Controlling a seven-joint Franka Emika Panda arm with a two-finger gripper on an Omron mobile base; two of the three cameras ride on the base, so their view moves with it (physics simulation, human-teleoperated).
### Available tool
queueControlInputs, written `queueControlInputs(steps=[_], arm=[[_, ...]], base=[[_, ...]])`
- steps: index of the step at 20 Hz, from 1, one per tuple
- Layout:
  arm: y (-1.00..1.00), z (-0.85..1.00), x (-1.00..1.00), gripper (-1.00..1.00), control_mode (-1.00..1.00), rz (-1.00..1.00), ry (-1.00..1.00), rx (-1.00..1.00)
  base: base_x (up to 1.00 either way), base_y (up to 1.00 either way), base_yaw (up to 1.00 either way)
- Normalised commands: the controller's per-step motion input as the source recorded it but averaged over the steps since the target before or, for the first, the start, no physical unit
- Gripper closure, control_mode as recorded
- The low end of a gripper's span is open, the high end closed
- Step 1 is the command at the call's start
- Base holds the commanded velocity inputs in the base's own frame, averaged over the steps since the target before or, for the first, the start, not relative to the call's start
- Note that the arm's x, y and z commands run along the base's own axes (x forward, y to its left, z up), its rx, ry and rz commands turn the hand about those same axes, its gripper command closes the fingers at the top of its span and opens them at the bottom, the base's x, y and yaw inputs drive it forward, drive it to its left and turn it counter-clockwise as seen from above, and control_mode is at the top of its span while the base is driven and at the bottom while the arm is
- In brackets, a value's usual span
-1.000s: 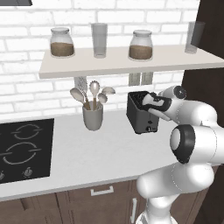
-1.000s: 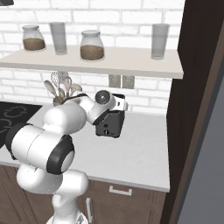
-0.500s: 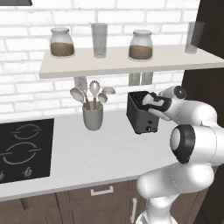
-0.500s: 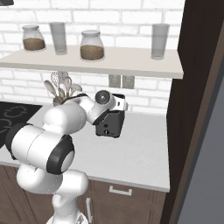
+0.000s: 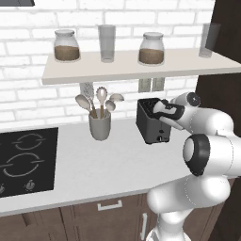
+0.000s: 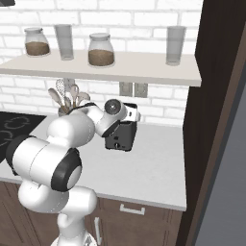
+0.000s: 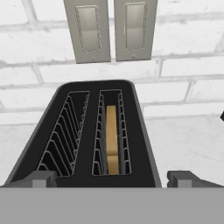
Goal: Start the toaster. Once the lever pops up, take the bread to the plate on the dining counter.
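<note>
1. The gripper (image 7: 112, 178) hangs just above the near end of the toaster, its jaws spread wide and holding nothing; the two small dark, blocky fingertips (image 7: 41, 178) show far apart, one at each side of the toaster's top.
2. From the left base view the gripper (image 5: 162, 112) sits over the toaster's right-hand top edge, at the end of the glossy white, rounded arm with dark joints.
3. The toaster (image 7: 87, 131) is a boxy dark grey-black body with a smooth matt top and two long slots lined with thin wire guards.
4. The bread (image 7: 112, 139), a tan-brown slice seen edge-on, stands down inside the right-hand slot in the hand view; the other slot holds only its wire ribs.
5. The toaster (image 5: 149, 123) stands on a pale grey, smooth counter (image 5: 103, 164), close to the white brick wall (image 5: 28, 84).
6. Behind it on the wall are two flat grey rectangular switch plates (image 7: 109, 28), side by side.
7. Left of the toaster, apart from it, is a grey cylindrical utensil cup (image 5: 100, 125) holding pale spoons and a slotted ladle.
8. Further left a flat black glossy cooktop (image 5: 26, 160) with ring markings is set in the counter.
9. Above, a plain white shelf (image 5: 136, 66) carries two rounded glass jars (image 5: 66, 45) with brown contents and two clear tumblers (image 5: 107, 43).
10. Dark wood cabinets (image 6: 139, 218) with pale bar handles run under the counter.
</note>
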Motion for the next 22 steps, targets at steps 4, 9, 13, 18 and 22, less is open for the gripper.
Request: queueControlInputs(steps=[4, 9, 13, 18, 22], arm=[[0.00, 0.00, 0.00, -1.00, -1.00, 0.00, 0.00, 0.00], [0.00, 0.00, 0.00, -1.00, -1.00, 0.00, 0.00, 0.00], [0.00, 0.00, 0.00, -1.00, -1.00, 0.00, 0.00, 0.00], [0.00, 0.00, 0.00, -1.00, -1.00, 0.00, 0.00, 0.00], [0.00, 0.00, 0.00, -1.00, -1.00, 0.00, 0.00, 0.00]], base=[[0.00, 0.00, 0.00], [0.00, 0.00, 0.00], [0.00, 0.00, 0.00], [0.00, 0.00, 0.00], [0.00, 0.00, 0.00]])
